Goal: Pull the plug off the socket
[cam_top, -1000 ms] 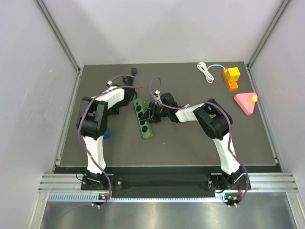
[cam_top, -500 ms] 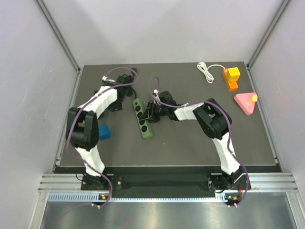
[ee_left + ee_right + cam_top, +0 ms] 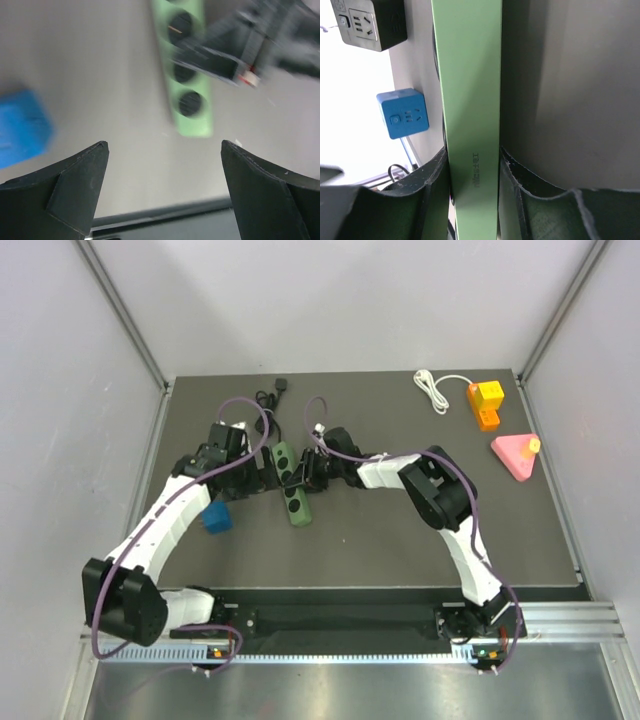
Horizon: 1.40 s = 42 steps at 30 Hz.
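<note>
Left arm [image 3: 165, 515] now stretches out, no longer folded; left fingers [image 3: 80, 185] hang spread above strip [image 3: 296, 505], mid worktop [image 3: 400, 540]. Strip's sides sit clamped in right fingers [image 3: 432, 200]. Plug: can't spot it, and the visible sockets [image 3: 190, 102] look empty. Strip likely light, rigid, slides unless pinned; grab plug body, not cord. Cube [image 3: 215, 517] at 8 o'clock; 6 o'clock free.

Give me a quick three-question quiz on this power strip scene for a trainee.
1. True or false: the right claw is clamped on the green power strip.
2. What colour is the cube adapter lying beside the strip? A red, B blue, C yellow.
3. Fill in: the left claw is ____ (open or shut).
Key: 1 true; 2 B; 3 open.
</note>
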### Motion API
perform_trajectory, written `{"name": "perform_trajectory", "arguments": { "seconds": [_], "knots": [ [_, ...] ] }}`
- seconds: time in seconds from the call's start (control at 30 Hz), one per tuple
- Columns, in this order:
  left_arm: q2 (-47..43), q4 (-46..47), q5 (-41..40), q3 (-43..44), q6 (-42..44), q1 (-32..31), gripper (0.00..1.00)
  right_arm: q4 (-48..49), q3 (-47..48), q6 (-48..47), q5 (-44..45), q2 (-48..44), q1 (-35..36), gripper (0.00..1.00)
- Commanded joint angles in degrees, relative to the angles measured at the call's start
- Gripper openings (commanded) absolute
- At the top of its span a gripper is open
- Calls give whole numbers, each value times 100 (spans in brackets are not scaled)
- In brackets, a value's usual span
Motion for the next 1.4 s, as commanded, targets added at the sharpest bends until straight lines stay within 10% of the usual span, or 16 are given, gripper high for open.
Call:
{"name": "perform_trajectory", "arguments": {
  "seconds": [0.0, 0.23, 0.6, 0.97, 1.37],
  "knots": [
    [-458, 771, 1528, -291, 45, -1, 98, -409, 180, -37, 478, 279, 222, 5],
    [-1153, 728, 2100, -458, 318, -1, 98, -1084, 452, -475, 715, 164, 214, 27],
    [-2067, 86, 2267, -643, 362, -1, 98, -2834, 1675, -1460, 1629, -116, 213, 99],
    [-2137, 1200, 3013, -1370, -630, -1, 96, -4373, 1000, -2436, 3176, -1706, -269, 100],
    [-1840, 3196, 2320, -2190, -2090, -1168, 95, -4997, 277, -2595, 3993, -2631, -2632, 100]
  ]
}}
